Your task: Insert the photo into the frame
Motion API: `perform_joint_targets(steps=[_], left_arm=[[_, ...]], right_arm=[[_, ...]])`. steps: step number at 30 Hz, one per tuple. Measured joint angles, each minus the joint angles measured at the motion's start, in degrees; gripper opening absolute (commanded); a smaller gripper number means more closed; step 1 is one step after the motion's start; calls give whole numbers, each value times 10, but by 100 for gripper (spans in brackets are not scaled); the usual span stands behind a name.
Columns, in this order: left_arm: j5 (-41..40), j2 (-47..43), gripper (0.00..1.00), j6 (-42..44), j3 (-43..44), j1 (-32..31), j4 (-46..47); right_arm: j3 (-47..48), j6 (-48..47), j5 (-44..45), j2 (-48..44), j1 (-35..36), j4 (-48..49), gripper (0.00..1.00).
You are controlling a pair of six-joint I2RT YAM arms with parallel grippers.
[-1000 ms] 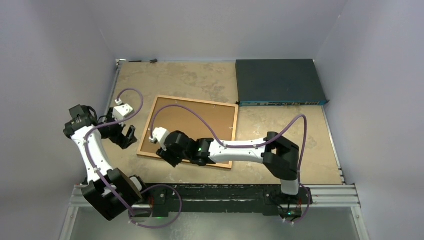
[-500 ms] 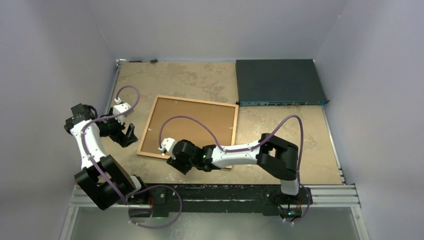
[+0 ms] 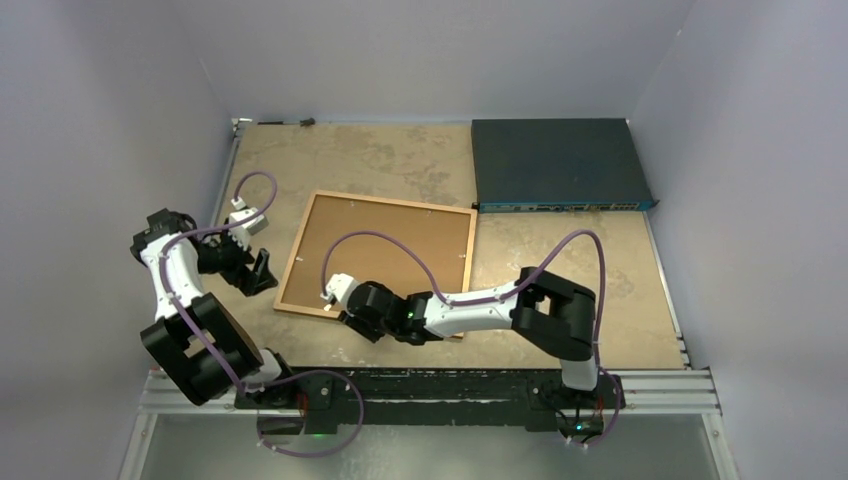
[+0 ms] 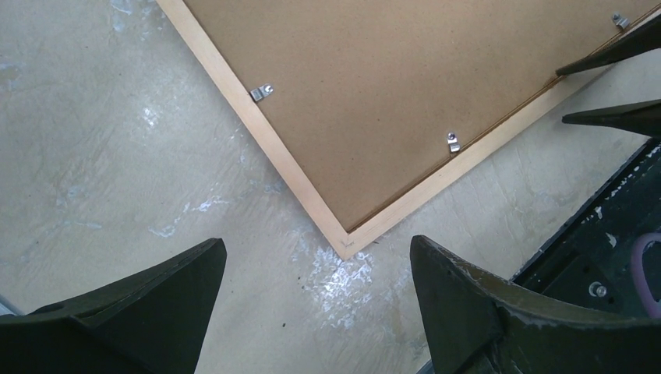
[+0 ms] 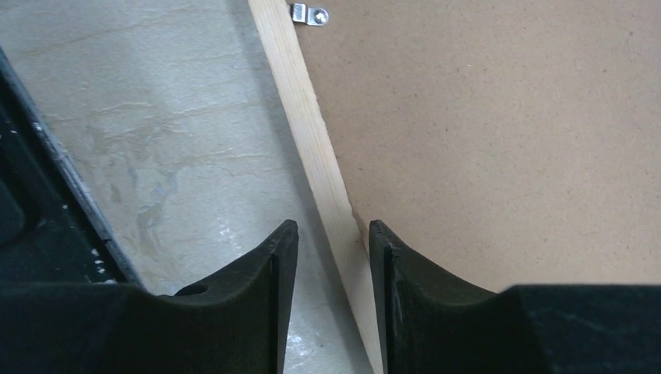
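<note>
The frame [image 3: 297, 262] lies face down mid-table, its brown backing board [image 3: 390, 245] up and held by small metal clips [image 4: 262, 92]. The photo is hidden. My left gripper [image 3: 262, 272] hovers open just off the frame's near-left corner [image 4: 344, 240], nothing between its fingers. My right gripper [image 3: 348, 312] sits low at the frame's near edge. In the right wrist view its jaws [image 5: 334, 226] stand a little apart astride the pale wooden rail [image 5: 300, 109]. One finger is over the table, the other over the backing board [image 5: 507, 140].
A dark blue flat box [image 3: 560, 165] lies at the back right, close to the frame's far-right corner. The black mounting rail [image 3: 440, 385] runs along the near table edge, just on the near side of the right gripper. Purple walls enclose three sides.
My right gripper has slid from over the backing board toward me to the frame's near edge and narrowed its jaws. The left gripper has come down slightly.
</note>
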Motion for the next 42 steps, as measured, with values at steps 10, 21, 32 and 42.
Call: perform_joint_targets(steps=[10, 21, 32, 42], left_arm=[[0, 5, 87, 5, 0, -9, -19], [2, 5, 88, 24, 3, -14, -44], [22, -3, 90, 85, 10, -14, -53], [7, -89, 91, 239, -47, -15, -37]], right_arm=[[-17, -6, 37, 5, 0, 12, 45], [-23, -9, 88, 11, 16, 33, 3], [-2, -2, 62, 10, 8, 3, 0], [71, 23, -8, 10, -23, -52, 0]])
